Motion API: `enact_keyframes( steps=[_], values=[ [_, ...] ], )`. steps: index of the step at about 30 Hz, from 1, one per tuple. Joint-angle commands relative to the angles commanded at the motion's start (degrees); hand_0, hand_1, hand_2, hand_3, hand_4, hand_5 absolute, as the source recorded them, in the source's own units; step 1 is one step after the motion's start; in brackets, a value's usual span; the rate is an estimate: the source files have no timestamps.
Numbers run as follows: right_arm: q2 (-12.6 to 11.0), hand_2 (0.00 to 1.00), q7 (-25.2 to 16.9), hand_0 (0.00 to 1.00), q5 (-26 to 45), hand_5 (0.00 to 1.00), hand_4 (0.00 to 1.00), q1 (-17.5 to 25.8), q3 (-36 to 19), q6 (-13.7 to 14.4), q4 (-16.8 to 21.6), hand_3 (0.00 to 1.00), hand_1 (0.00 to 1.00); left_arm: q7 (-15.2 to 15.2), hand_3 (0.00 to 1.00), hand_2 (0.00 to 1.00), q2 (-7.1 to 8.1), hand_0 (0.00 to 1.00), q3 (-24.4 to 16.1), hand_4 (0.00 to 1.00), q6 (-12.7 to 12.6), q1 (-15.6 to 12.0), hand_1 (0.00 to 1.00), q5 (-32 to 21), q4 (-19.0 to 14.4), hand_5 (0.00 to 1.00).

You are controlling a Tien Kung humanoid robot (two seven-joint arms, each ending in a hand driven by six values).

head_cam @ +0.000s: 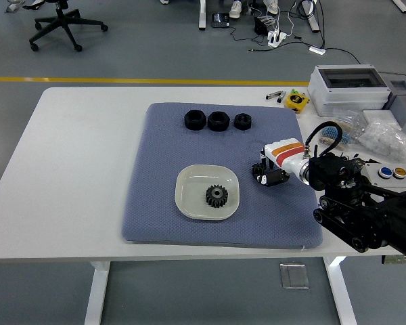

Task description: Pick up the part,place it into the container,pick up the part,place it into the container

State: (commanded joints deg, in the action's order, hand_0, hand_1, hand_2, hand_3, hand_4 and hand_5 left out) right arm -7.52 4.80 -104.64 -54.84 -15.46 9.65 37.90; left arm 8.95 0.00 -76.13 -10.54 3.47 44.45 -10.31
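A black gear (216,196) lies in the white square dish (189,187) on the blue-grey mat (155,176). Three black round parts (217,120) stand in a row at the mat's far edge. My right hand (266,173), with a white and orange wrist, hovers over the mat just right of the dish, its black fingers loosely curled downward and holding another small black gear. It is well short of the three parts. My left arm is out of view.
A grey lidded box (348,87), a yellow object (296,101), bags of small parts (386,135) and a panel with coloured buttons (399,172) crowd the table's right side. The white table (74,169) extends left of the mat.
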Motion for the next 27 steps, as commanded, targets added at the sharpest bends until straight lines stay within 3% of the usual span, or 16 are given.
enact_keyframes(
  steps=[13,14,27],
  values=[
    [-0.42,0.486,-0.52,0.213,2.05,0.647,0.694,0.21,-0.44,-0.15,-0.29,0.487,0.352,0.22,0.61,0.859,0.0,0.871,-0.11,0.564,0.0,-0.26,0.839,0.18,0.0,0.684],
    [-0.38,0.491,-0.53,0.234,2.07,0.584,0.752,0.22,-0.45,-0.01,-0.38,0.501,0.37,0.22,0.61,0.86,0.0,0.871,-0.07,0.563,0.02,-0.25,0.84,0.13,0.0,0.684],
    [0.06,0.523,-0.34,0.264,2.57,0.525,0.815,0.15,0.26,-0.65,-0.94,0.504,0.413,0.21,0.611,0.86,0.0,0.871,-0.04,0.562,0.06,-0.23,0.84,0.07,0.0,0.683]
  ],
)
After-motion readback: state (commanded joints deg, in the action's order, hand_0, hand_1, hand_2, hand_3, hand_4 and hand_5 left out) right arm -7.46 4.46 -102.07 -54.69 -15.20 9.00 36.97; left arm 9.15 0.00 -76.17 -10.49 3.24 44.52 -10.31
